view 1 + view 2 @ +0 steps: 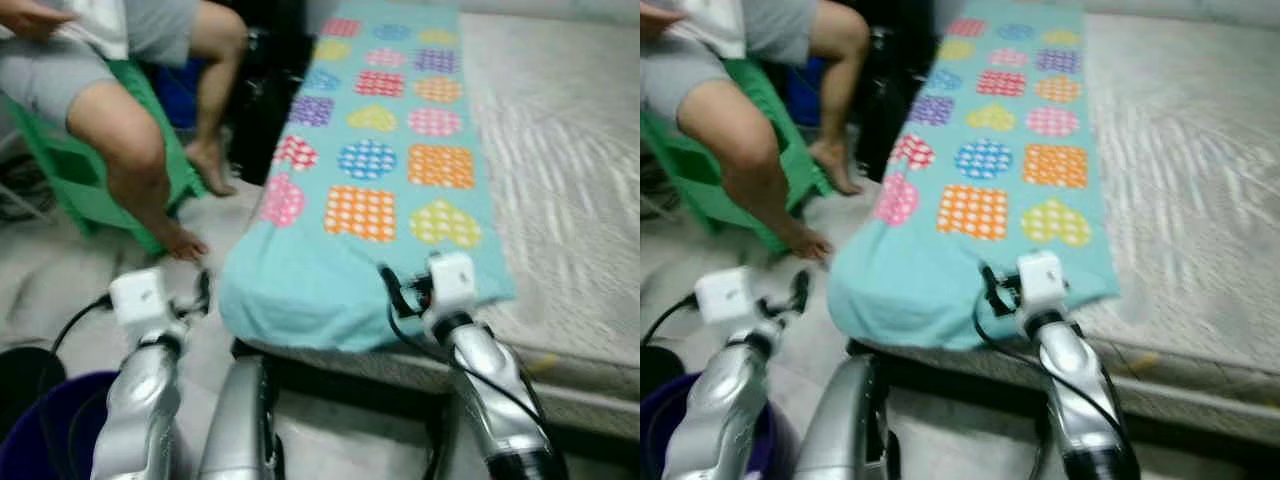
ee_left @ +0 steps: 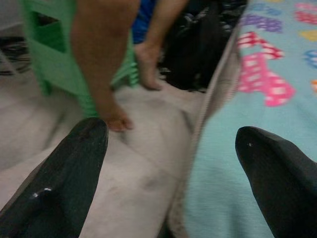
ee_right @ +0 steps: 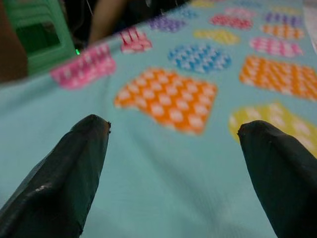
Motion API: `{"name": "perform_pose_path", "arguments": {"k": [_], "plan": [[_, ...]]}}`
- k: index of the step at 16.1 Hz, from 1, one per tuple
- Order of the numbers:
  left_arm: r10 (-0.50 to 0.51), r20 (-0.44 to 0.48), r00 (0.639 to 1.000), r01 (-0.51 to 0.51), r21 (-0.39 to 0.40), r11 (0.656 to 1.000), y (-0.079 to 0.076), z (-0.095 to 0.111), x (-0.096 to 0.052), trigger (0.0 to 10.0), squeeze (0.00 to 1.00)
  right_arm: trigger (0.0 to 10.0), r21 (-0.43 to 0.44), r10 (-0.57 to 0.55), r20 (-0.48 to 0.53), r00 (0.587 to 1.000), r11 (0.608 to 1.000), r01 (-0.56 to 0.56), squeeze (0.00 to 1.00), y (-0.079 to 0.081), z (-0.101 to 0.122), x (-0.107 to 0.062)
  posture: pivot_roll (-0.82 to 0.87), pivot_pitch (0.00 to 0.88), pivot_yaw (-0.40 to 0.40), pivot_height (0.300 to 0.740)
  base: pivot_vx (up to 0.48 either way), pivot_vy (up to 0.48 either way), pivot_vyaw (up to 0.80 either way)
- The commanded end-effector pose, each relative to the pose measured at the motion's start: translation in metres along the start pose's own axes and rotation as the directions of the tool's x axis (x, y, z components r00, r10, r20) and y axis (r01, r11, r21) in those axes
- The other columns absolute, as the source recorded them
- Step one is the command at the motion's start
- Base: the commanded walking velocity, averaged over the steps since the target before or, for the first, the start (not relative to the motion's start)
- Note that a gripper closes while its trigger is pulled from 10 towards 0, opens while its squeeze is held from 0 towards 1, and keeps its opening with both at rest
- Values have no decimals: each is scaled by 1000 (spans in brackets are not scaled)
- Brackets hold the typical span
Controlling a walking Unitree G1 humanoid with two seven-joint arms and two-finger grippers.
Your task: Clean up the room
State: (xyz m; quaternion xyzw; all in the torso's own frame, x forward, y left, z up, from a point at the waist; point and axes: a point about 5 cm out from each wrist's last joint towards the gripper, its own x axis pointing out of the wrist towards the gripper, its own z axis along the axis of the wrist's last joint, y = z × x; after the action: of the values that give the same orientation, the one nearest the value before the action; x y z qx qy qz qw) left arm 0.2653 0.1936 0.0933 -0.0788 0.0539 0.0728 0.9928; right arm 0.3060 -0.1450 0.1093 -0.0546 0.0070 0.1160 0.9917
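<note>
- From the head cameras, a turquoise blanket (image 1: 385,190) printed with dotted hearts and squares lay lengthwise along the left side of a bare mattress (image 1: 570,170), its near end bunched and drooping over the mattress's near edge.
- The right gripper (image 1: 392,285) hovered just over that near end of the blanket; the left gripper (image 1: 200,292) hung over the pale floor (image 1: 50,270), just left of the blanket's drooping corner.
- Far left, a person (image 1: 120,110) in grey shorts sat on a green plastic chair (image 1: 80,180), bare feet on the floor near the bed.
- A dark purple bucket (image 1: 50,430) stood at the near left, beside the left arm.
- In the left wrist view, the left gripper's fingers (image 2: 74,168) were spread wide apart, holding nothing; between them lay the floor and the blanket's edge, with the person's foot (image 2: 116,119) and the green chair farther off.
- In the right wrist view, the right gripper's fingers (image 3: 74,168) were likewise spread wide and empty, just above the blanket, with an orange dotted patch (image 3: 168,99) beyond them.
</note>
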Motion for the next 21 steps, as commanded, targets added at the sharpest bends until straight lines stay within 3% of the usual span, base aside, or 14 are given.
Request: {"name": "perform_pose_path", "arguments": {"k": [1, 5, 7, 11, 14, 16, 17, 21], "plan": [[-19, -1, 1000, 19, 10, 1000, -6, 1, -2, 10000, 0, 10000, -11, -35, -55, 998, 999, 34, 0, -6, -12, -2, -50, 142, 40, 495, 0, 0, 0], [-43, -10, 999, 43, 20, 999, -15, 1, -5, 10000, 0, 10000, -40, -76, -36, 996, 996, 74, 0, 4, -2, 21, -17, 154, 48, 495, 0, 0, 0], [-57, -4, 998, 57, 22, 998, -20, 5, -6, 10000, 0, 10000, -125, -96, -22, 995, 988, 92, 0, 11, 5, 35, 9, 154, 47, 495, 0, 0, 0], [-62, -31, 998, 62, 26, 998, -20, 0, -9, 10000, 0, 10000, -185, -147, -50, 988, 973, 135, 0, 7, 4, 45, 9, 161, 48, 495, 0, 0, 0], [-75, -54, 996, 76, 27, 997, -25, -3, -11, 10000, 0, 10000, -250, -176, -123, 977, 958, 142, 0, 2, -10, 45, 2, 169, 50, 495, 0, 0, 0], [-77, -56, 995, 78, 26, 997, -26, -2, -11, 10000, 0, 10000, -290, -255, -186, 949, 937, 195, 0, -13, -21, 44, 6, 171, 50, 495, 0, 0, 0], [-78, -53, 996, 79, 26, 997, -27, 0, -9, 10000, 0, 0, -296, -308, -192, 932, 923, 244, 0, -27, -21, 45, 7, 172, 51, 495, 0, 0, 0], [-73, -55, 996, 75, 26, 997, -26, -1, -9, 10000, 0, 0, -294, -345, -196, 918, 914, 281, 0, -38, -18, 47, -1, 170, 48, 495, 0, 0, 0]]}}
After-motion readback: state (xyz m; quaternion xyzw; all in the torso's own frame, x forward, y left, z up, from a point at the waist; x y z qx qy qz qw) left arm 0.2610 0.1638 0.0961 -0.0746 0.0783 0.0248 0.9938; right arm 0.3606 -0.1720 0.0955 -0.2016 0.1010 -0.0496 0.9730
